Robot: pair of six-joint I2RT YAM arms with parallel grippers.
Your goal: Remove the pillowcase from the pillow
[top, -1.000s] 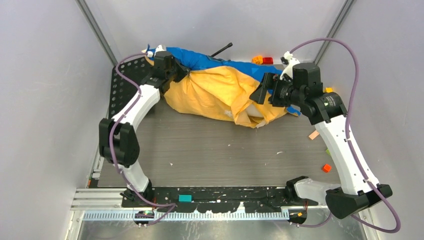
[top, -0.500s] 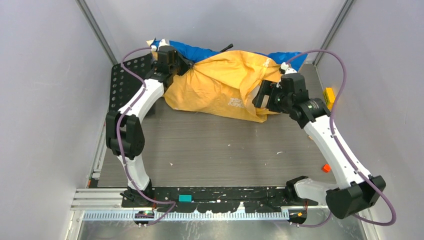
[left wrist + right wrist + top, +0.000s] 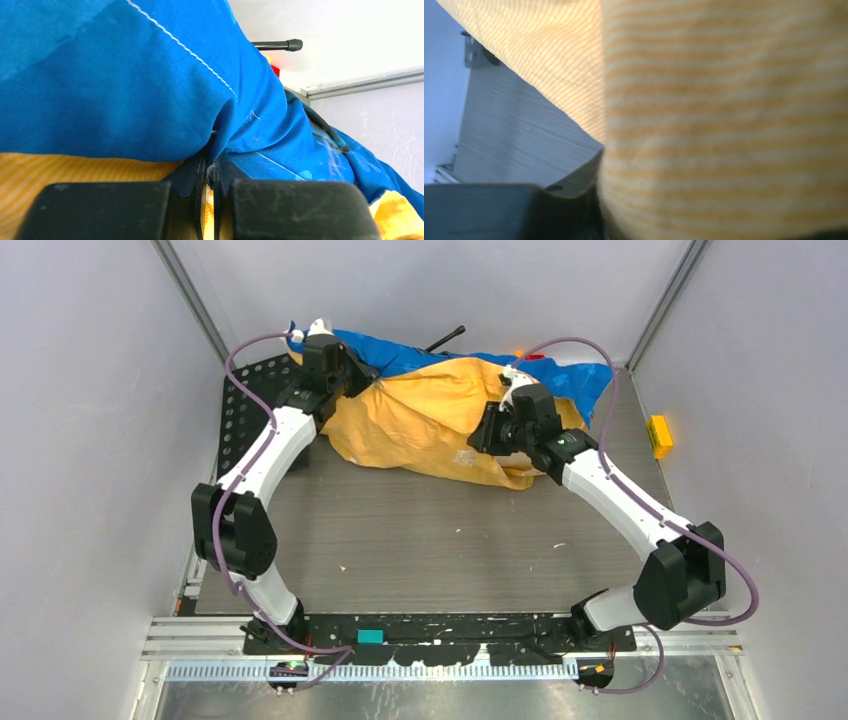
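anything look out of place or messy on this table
Yes: small stray blocks. A yellow block lies by the right wall, a teal block sits at the near edge, and a red block peeks out behind the bunched pillowcase. White flecks dot the table.

A robotics lab cell: plain grey walls (image 3: 90, 440), perforated black plate (image 3: 232, 425), aluminium rail (image 3: 190, 640) edging the table (image 3: 420, 540).
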